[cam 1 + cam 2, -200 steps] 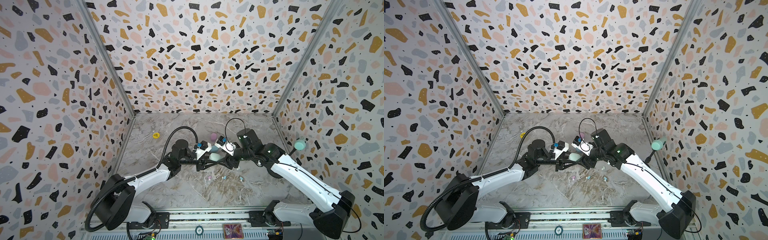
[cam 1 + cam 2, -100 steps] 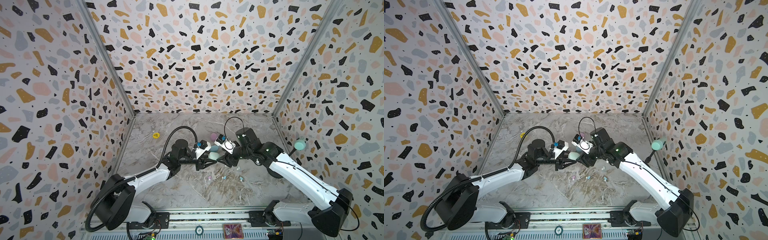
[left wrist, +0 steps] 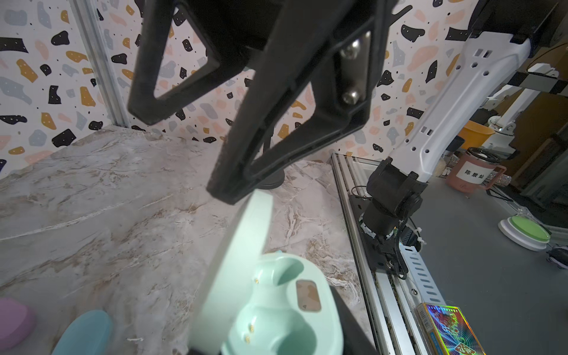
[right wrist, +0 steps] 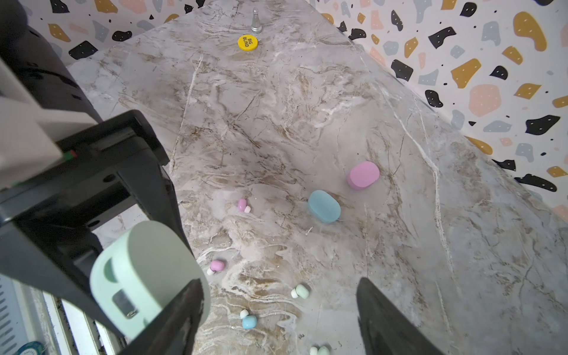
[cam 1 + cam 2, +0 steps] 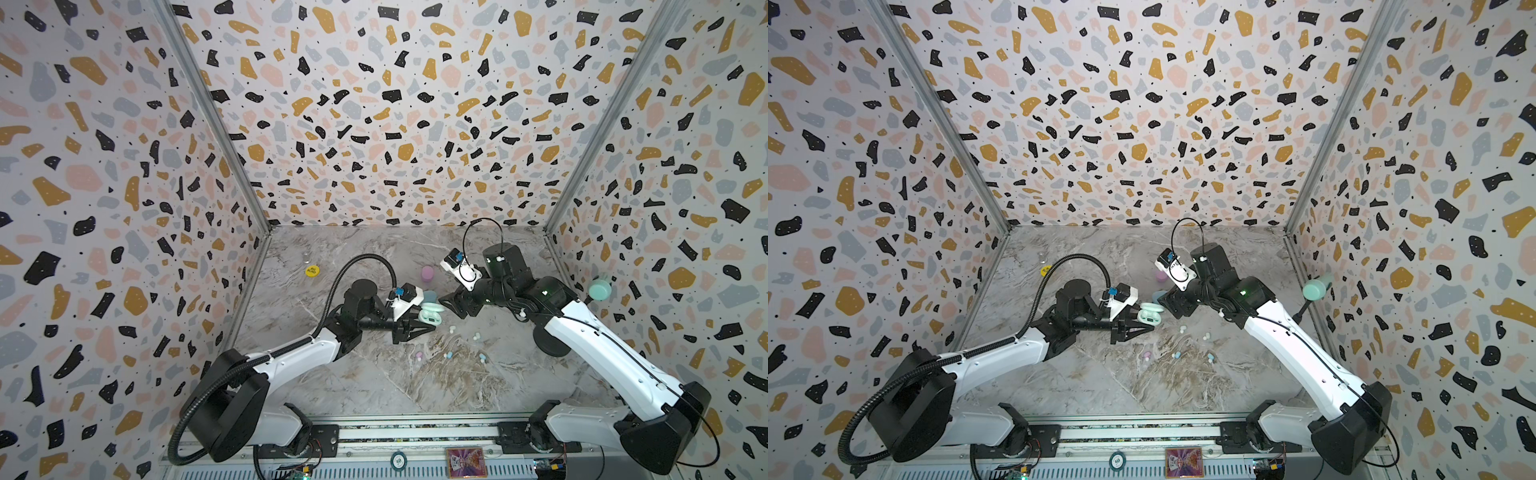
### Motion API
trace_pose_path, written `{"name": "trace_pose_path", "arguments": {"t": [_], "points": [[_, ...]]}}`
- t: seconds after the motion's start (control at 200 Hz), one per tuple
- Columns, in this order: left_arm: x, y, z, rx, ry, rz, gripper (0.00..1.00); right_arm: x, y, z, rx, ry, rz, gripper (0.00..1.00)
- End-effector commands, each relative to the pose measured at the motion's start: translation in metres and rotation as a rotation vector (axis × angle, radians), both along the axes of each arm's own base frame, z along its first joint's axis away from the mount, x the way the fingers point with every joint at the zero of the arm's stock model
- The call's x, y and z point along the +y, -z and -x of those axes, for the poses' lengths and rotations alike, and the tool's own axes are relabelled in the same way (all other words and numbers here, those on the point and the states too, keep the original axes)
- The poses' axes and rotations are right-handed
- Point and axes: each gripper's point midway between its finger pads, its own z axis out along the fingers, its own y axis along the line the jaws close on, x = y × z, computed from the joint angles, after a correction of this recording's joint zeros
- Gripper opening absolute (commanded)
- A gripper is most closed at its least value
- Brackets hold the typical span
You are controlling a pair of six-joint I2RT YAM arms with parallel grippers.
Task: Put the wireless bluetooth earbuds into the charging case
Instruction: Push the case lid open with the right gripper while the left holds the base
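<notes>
1. Earbuds (image 4: 300,290) lie loose on the marble surface (image 4: 307,107), none in a case. The right wrist view shows 5 of them: 2 pink, 2 mint and 1 blue, scattered apart from one another.
2. The mint charging case (image 3: 276,307) appears raised off the surface. Its lid is swung open and both sockets are empty, a pose that seems meant to bare the sockets to the other arm.
3. The left fingers (image 3: 246,147) pinch this case. 1 meets the lid's edge and the other shows dark beneath the base, probably so the case cannot slide when a bud is pressed in.
4. The right fingers (image 4: 384,316) are spread wide and hold nothing. They sit just beside the held case and above the buds, so the likely next move is down onto a mint bud to match the case.
5. A pink case (image 4: 364,174) and a blue case (image 4: 324,206) rest closed on the surface beyond the buds.
6. A yellow chip (image 4: 247,42) and a silver pawn (image 4: 255,21) sit far back, out of play.
</notes>
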Motion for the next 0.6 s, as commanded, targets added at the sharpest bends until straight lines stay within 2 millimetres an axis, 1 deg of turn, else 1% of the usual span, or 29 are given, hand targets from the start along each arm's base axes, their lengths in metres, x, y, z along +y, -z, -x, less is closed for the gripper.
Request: {"name": "trace_pose_path", "arguments": {"t": [0.0,0.07,0.2,0.25,0.325,0.401,0.516,0.596], "points": [[-0.002,-0.012,-0.003,-0.032,-0.012,0.053,0.02,-0.006,-0.022,0.006,0.011,0.036,-0.059,0.87],[-0.002,-0.011,-0.008,-0.005,-0.031,0.071,0.02,-0.012,-0.023,0.006,0.045,0.071,-0.086,0.90],[0.004,-0.011,-0.017,0.041,-0.076,0.107,0.02,-0.031,-0.027,0.004,0.103,0.170,-0.148,0.96],[0.005,-0.011,-0.017,0.046,-0.083,0.115,0.02,-0.035,-0.028,0.006,0.121,0.187,-0.174,0.97],[0.006,-0.010,-0.017,0.053,-0.081,0.118,0.02,-0.027,-0.033,0.019,0.138,0.116,-0.219,0.99],[0.006,-0.012,-0.015,0.055,-0.074,0.120,0.02,-0.014,-0.031,0.031,0.138,0.055,-0.231,0.99],[0.006,-0.014,-0.013,0.051,-0.058,0.123,0.02,0.005,-0.016,0.046,0.119,-0.021,-0.167,0.99],[0.005,-0.014,-0.012,0.051,-0.050,0.122,0.01,0.013,-0.006,0.049,0.129,-0.046,-0.123,1.00]]}}
